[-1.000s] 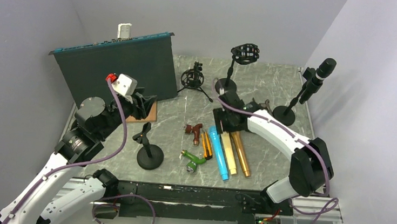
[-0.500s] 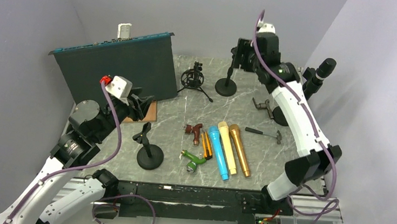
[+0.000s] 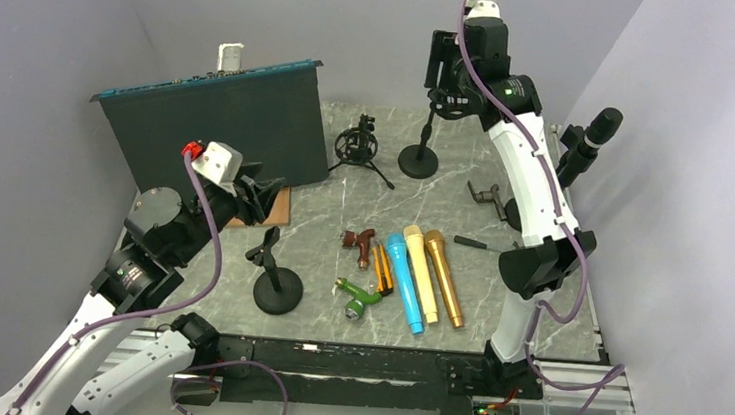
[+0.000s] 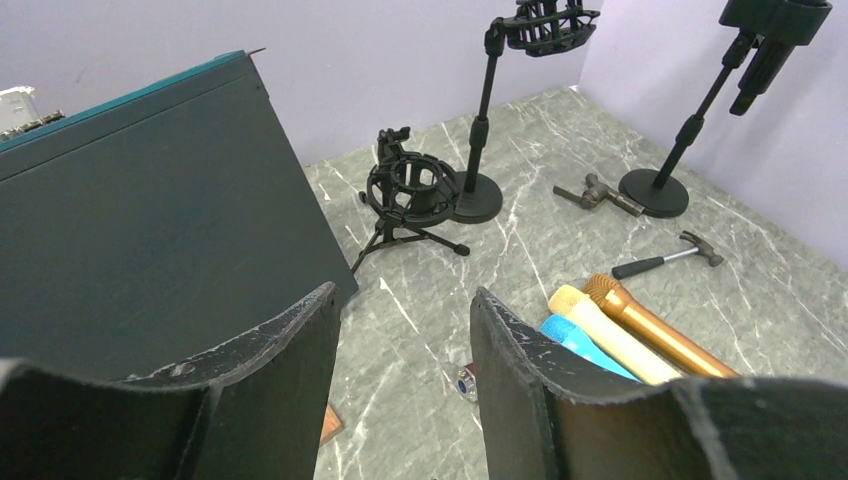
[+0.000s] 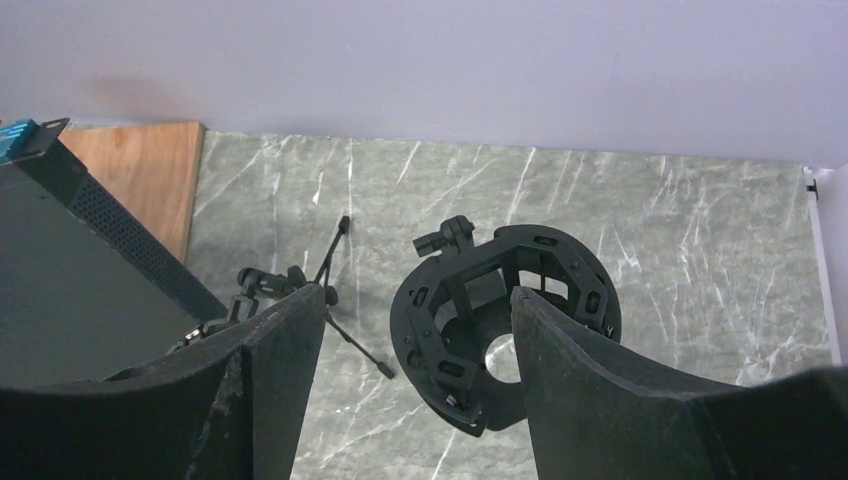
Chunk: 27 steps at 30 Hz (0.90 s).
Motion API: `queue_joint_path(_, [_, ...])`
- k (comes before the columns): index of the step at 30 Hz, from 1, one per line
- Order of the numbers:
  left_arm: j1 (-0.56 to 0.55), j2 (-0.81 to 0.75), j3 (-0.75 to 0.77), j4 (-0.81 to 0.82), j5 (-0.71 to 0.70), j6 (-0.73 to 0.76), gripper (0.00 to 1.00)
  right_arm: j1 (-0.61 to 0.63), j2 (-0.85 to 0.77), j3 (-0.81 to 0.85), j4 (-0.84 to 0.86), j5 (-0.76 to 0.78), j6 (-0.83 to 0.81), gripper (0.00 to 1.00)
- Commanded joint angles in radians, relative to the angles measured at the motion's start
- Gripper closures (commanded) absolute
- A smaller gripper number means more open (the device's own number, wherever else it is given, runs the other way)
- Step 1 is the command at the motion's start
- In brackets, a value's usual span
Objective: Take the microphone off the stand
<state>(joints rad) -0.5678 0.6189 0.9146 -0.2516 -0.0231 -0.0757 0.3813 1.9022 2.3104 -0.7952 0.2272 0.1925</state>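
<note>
— What did we note about the arms?
— We saw white shells on both the left arm (image 3: 81, 338) and the right arm (image 3: 531, 187), with black joints (image 3: 542, 268) between them.
— And the cabling?
— We logged a purple cable (image 3: 219, 248) running along each, and a white camera box (image 3: 218, 162) with a red tip at the left wrist.
— The fingers?
— We found the fingers (image 4: 265, 365) black, broad and curved, their edges scuffed pale.

Even, bright overhead light; soft short shadows on marble table (image 3: 508, 160); near fingers (image 4: 275, 345) slightly blurred (wrist views).
</note>
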Motion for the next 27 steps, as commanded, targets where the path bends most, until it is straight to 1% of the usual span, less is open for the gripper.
queue_joint_path(1, [-0.007, 0.006, 0.015, 0.036, 0.014, -0.019, 0.45, -0.003, 0.012, 0.024, 0.051, 0.002, -0.033, 0.3])
queue_joint_path(5, [-0.007, 0.008, 0.015, 0.034, 0.014, -0.016, 0.45, -0.002, 0.063, 0.063, 0.028, 0.002, -0.04, 0.3])
queue_joint_path(10, [-0.006, 0.012, 0.014, 0.036, 0.005, -0.012, 0.45, -0.003, 0.051, -0.023, 0.082, 0.044, -0.053, 0.31])
queue_joint_path(14, [-0.006, 0.024, 0.013, 0.035, 0.014, -0.016, 0.45, -0.002, 0.072, -0.024, 0.083, 0.07, -0.093, 0.33])
queue_joint_path(18, [-0.006, 0.04, 0.012, 0.035, 0.012, -0.014, 0.45, -0.004, 0.08, -0.043, 0.094, 0.1, -0.118, 0.38])
queue_joint_path(22, [-0.006, 0.042, 0.013, 0.033, -0.004, -0.009, 0.45, -0.002, 0.067, -0.117, 0.143, 0.068, -0.153, 0.38])
queue_joint_path(27, [-0.007, 0.057, 0.014, 0.03, 0.006, -0.009, 0.46, -0.002, 0.07, -0.171, 0.155, 0.038, -0.149, 0.41])
